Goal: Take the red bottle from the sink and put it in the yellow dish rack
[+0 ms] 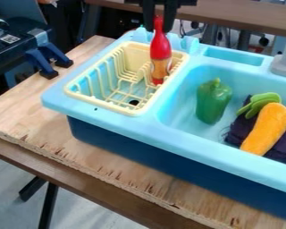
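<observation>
One bottle (red-topped) [160,48], upright, in the hand [159,27]

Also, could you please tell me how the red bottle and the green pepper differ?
The red bottle is slim with a long narrow neck, while the green pepper is broad and stubby. The red bottle is upright, its tip between the fingers of the gripper; the green pepper rests in the sink basin, away from the gripper.
</observation>
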You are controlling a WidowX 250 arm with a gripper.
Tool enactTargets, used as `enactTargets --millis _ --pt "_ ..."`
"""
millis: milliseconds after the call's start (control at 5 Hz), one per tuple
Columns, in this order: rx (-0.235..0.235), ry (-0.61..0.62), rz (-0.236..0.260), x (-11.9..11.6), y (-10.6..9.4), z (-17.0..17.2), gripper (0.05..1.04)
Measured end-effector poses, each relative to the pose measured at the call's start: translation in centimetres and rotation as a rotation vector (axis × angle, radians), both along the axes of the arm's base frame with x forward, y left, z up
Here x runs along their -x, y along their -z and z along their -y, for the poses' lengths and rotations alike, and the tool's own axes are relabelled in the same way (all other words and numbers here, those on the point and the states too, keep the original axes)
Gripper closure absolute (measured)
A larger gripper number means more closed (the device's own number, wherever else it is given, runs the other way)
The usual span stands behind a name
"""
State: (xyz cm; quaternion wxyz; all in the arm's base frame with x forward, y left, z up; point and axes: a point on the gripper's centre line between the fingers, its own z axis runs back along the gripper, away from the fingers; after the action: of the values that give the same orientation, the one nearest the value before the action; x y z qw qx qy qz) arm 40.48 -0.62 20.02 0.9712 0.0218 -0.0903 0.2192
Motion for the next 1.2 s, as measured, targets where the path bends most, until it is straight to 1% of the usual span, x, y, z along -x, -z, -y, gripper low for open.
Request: enactTargets --millis 200,400,600,800,1000,1200 --pt "0.0 0.0 0.005 -0.3 0.1 0.0 0.745" --pt "0.015 -0.011 0.016 -0.5 0.1 -0.4 0.745" --pt "0.041 -0.009 0.022 -0.5 0.3 -0.6 0.706" --pt "0.105 0.002 0.033 -0.3 0.9 -0.3 0.399" --pt "0.144 -0.012 0.124 0.1 -2.1 -0.2 0.098" --pt "0.158 -0.009 0.136 0.1 -2.5 0.3 0.076"
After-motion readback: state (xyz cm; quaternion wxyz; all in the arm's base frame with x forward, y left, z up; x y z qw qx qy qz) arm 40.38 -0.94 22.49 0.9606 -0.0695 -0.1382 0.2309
